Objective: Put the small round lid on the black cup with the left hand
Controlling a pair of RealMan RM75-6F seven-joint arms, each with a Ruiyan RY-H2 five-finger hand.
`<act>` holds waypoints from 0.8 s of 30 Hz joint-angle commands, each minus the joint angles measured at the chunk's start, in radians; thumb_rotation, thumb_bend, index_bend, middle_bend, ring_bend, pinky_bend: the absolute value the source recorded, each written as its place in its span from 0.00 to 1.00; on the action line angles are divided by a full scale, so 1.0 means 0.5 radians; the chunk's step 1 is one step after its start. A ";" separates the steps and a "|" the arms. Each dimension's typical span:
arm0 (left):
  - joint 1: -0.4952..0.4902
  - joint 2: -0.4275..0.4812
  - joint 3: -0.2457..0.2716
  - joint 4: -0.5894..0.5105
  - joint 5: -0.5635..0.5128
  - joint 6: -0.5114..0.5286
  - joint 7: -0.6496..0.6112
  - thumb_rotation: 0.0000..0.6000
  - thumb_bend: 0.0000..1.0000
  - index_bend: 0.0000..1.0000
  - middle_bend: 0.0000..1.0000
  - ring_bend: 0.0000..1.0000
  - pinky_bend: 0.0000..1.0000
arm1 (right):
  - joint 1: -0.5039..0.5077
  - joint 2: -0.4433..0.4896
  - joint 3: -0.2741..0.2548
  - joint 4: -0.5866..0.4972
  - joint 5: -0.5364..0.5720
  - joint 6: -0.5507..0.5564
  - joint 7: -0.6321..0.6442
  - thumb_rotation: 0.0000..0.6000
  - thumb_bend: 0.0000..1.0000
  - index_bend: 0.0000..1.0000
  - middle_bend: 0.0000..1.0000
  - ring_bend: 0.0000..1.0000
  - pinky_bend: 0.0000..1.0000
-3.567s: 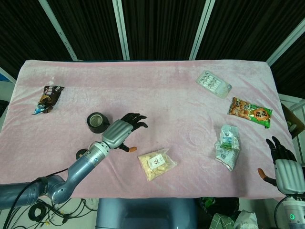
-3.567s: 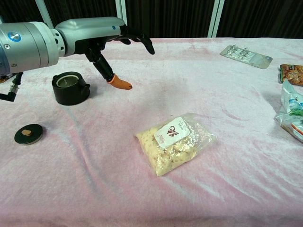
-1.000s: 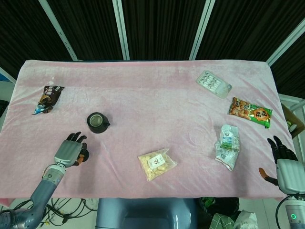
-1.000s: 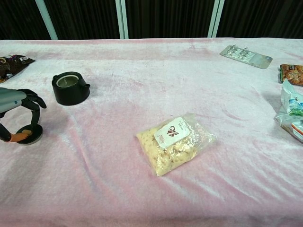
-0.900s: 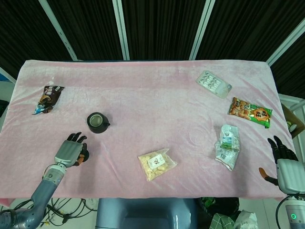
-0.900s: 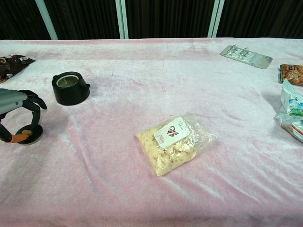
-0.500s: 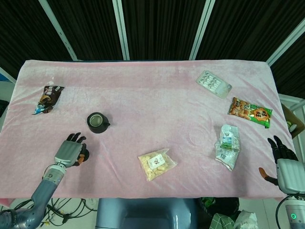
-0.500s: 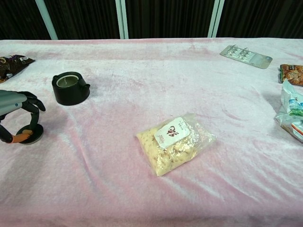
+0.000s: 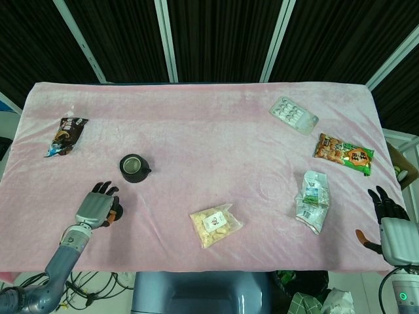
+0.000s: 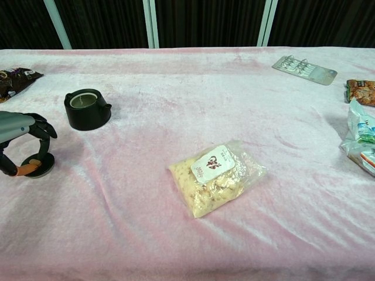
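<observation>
My left hand (image 10: 20, 140) curls over the small round lid (image 10: 38, 164), thumb and fingers touching it as it lies on the pink cloth (image 10: 187, 99) near the black cup (image 10: 87, 109). My right hand (image 9: 391, 226) hangs open off the table's edge.

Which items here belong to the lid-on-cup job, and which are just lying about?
Job: small round lid, black cup, left hand.
Lying about: clear snack bag, blister pack, orange packet, dark wrapper, white-green pouch.

Silver hand (image 9: 93, 209) (black fingers, orange thumb tip)
</observation>
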 commanded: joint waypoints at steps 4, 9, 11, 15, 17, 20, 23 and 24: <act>0.012 0.080 -0.036 -0.109 0.051 0.075 -0.022 1.00 0.49 0.58 0.19 0.00 0.07 | 0.001 0.000 0.000 0.000 0.000 -0.001 -0.002 1.00 0.17 0.00 0.03 0.14 0.19; 0.018 0.196 -0.083 -0.251 0.083 0.156 -0.016 1.00 0.50 0.58 0.19 0.00 0.06 | 0.001 -0.001 -0.003 0.000 -0.004 -0.001 -0.005 1.00 0.17 0.00 0.02 0.14 0.19; 0.007 0.246 -0.105 -0.305 0.081 0.169 0.004 1.00 0.50 0.58 0.19 0.00 0.06 | 0.000 -0.001 -0.003 -0.001 -0.003 -0.001 -0.005 1.00 0.17 0.00 0.02 0.14 0.19; -0.077 0.363 -0.236 -0.425 0.051 0.180 0.059 1.00 0.50 0.58 0.19 0.00 0.06 | 0.000 -0.001 -0.004 -0.002 -0.001 -0.004 -0.007 1.00 0.17 0.00 0.02 0.14 0.19; -0.168 0.415 -0.329 -0.448 -0.070 0.095 0.096 1.00 0.50 0.58 0.19 0.00 0.06 | 0.000 -0.004 -0.005 -0.003 -0.001 -0.004 -0.013 1.00 0.17 0.00 0.02 0.14 0.19; -0.280 0.435 -0.416 -0.429 -0.255 -0.023 0.124 1.00 0.51 0.59 0.19 0.00 0.06 | 0.000 -0.007 -0.005 -0.003 0.001 -0.002 -0.021 1.00 0.17 0.00 0.02 0.14 0.19; -0.396 0.415 -0.457 -0.346 -0.425 -0.143 0.170 1.00 0.51 0.59 0.19 0.00 0.06 | 0.000 -0.008 -0.006 -0.003 0.004 -0.004 -0.028 1.00 0.17 0.00 0.02 0.14 0.19; -0.445 0.393 -0.461 -0.290 -0.494 -0.195 0.198 1.00 0.52 0.59 0.19 0.00 0.06 | 0.000 -0.008 -0.005 -0.003 0.005 -0.004 -0.030 1.00 0.17 0.00 0.03 0.14 0.19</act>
